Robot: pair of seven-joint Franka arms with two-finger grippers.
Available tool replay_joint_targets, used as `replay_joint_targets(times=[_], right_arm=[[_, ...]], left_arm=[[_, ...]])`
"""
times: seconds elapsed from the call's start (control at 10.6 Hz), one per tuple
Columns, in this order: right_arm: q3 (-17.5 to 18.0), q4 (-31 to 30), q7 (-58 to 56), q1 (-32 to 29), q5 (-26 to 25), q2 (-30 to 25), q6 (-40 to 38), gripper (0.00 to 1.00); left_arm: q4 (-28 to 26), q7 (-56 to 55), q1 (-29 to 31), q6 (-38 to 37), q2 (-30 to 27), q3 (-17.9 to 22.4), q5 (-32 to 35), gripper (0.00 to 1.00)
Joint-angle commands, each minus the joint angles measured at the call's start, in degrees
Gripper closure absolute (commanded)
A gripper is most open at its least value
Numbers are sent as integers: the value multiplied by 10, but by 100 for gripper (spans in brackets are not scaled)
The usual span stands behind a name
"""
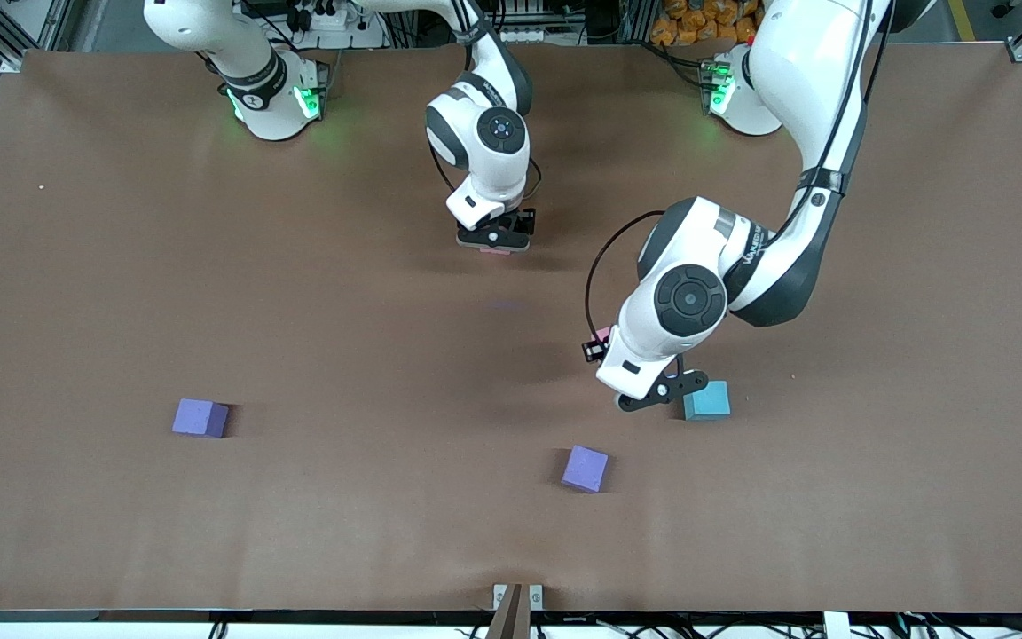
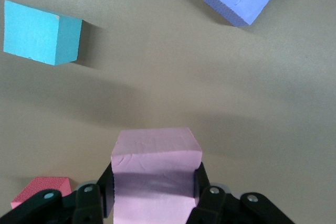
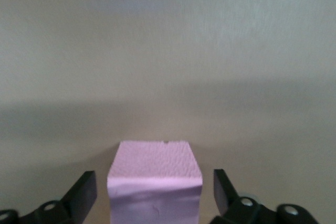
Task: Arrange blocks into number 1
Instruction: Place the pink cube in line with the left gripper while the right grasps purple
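right gripper [image 3: 155, 192] spread wide, fingers clear of pink block [image 3: 155, 182] it stood over on the table, apparently set as a digit piece | left gripper [image 2: 153, 190] clenched on second pink block [image 2: 156, 174], raised beside cyan cube [image 2: 42, 32], presumably for carrying

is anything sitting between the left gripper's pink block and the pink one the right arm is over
Nothing visible does. The left gripper is shut on a pink block; bare table lies between it and the other pink block under the open right gripper. The cyan cube and purple blocks lie nearer the front camera.
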Motion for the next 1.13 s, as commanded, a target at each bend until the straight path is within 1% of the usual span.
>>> replay_joint_targets(times=[0.0, 0.09, 0.19, 0.28, 0.38, 0.47, 0.57, 0.66, 0.75, 0.85, 0.94, 1.04], right_arm=[[-88, 20, -93, 0, 6, -58, -96, 0], [-136, 30, -150, 1, 7, -64, -121, 0], [-180, 37, -199, 1, 7, -65, -130, 0], [-228, 41, -249, -3, 7, -63, -130, 0], [-261, 42, -321, -30, 10, -63, -129, 0], [-262, 51, -391, -91, 12, -61, -126, 0], [-259, 67, -437, -150, 11, -55, -126, 0], [-255, 81, -483, -204, 11, -45, -124, 0], [-238, 98, -527, -264, 10, -32, -124, 0], [-214, 117, -569, -326, 10, -21, -124, 0], [-182, 143, -602, -391, 9, -2, -124, 0], [-147, 174, -628, -452, 10, 17, -125, 0]], left_arm=[[-3, -2, -4, 6, -1, 2, -15, 100], [-3, 0, -4, 7, 0, 2, -13, 100], [-1, 7, -6, 7, 5, 1, -13, 100], [2, 6, -27, 12, 14, -2, -14, 100], [1, -2, -55, 35, 23, -2, -13, 100], [-1, -11, -93, 67, 35, -1, -9, 100], [-3, -29, -120, 107, 43, 0, -8, 100], [-3, -31, -130, 132, 50, -2, -8, 100], [-3, -33, -159, 151, 57, -2, -7, 100], [-6, -34, -189, 167, 63, 0, -8, 100], [-11, -36, -194, 171, 63, 0, -5, 100], [-32, -33, -199, 179, 60, 0, -4, 100]])
